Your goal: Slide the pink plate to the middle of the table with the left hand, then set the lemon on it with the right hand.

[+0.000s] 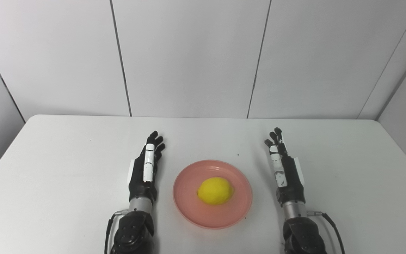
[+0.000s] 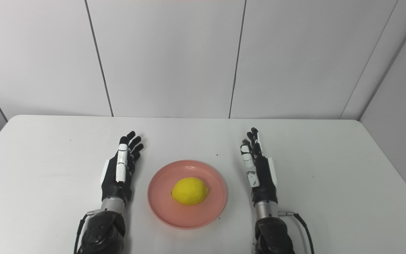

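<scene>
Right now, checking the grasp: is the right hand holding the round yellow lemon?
No, the round yellow lemon lies on the pink plate, with the right hand open beside it.

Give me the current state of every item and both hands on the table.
pink plate: flat on the table, mid-table between the hands, holding the lemon.
lemon: resting on the plate's middle, untouched.
left hand: open, empty, left of the plate, apart from it.
right hand: open, empty, right of the plate, apart from it.
</scene>
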`<action>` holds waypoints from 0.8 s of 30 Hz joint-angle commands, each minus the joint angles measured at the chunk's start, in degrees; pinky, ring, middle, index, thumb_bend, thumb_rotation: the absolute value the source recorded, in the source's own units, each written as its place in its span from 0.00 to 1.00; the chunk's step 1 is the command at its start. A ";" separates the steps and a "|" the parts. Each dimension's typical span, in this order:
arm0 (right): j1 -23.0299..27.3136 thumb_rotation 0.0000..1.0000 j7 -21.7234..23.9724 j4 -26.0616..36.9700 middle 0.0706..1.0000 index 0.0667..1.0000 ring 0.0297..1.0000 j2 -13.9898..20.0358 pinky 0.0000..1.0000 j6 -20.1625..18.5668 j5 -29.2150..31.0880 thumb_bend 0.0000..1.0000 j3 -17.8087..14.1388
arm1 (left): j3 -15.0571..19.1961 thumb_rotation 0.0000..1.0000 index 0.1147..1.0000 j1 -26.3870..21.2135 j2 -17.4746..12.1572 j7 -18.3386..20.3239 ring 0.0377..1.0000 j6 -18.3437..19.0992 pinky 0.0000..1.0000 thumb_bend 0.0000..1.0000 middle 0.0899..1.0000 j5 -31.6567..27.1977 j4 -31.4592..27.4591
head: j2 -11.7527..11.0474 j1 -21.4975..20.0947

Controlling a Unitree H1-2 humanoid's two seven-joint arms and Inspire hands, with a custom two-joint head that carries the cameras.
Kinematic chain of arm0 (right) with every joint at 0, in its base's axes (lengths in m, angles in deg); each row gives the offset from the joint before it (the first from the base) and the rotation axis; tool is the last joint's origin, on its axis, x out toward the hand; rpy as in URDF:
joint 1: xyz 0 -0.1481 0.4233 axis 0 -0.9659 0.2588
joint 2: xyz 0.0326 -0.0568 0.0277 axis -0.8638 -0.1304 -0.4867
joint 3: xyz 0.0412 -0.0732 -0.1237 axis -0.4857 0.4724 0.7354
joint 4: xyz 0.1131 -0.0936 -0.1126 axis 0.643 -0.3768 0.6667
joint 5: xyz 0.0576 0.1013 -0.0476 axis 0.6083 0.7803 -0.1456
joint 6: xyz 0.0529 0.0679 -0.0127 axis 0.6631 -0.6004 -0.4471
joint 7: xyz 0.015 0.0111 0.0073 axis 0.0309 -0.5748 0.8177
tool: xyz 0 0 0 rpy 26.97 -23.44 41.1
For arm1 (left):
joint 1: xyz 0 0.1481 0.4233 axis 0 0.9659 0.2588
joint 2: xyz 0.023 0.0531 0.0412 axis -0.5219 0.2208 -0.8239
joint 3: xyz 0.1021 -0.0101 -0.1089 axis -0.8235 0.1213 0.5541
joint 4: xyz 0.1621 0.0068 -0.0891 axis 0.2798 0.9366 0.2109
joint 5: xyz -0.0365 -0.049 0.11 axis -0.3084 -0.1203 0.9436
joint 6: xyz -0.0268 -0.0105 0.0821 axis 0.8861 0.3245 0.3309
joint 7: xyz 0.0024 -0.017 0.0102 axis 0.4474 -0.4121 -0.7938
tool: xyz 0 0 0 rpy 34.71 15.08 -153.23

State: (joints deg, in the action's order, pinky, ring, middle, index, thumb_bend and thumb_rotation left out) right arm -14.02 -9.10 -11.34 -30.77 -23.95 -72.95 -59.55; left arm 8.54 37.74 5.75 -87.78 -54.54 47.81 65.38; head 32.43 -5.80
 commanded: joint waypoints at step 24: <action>0.13 1.00 3.67 -0.16 1.00 1.00 1.00 -1.60 1.00 -12.10 13.86 0.76 -2.53 | 0.94 1.00 0.98 -3.18 -0.52 0.38 0.99 5.71 1.00 0.66 0.98 -0.85 2.83 | 0.44 -0.38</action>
State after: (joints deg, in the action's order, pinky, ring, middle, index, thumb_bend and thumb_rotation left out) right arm -13.45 -5.71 -10.93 -31.94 -33.09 -60.21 -61.88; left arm 10.04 34.70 4.53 -87.57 -51.62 46.87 67.94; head 32.78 -6.24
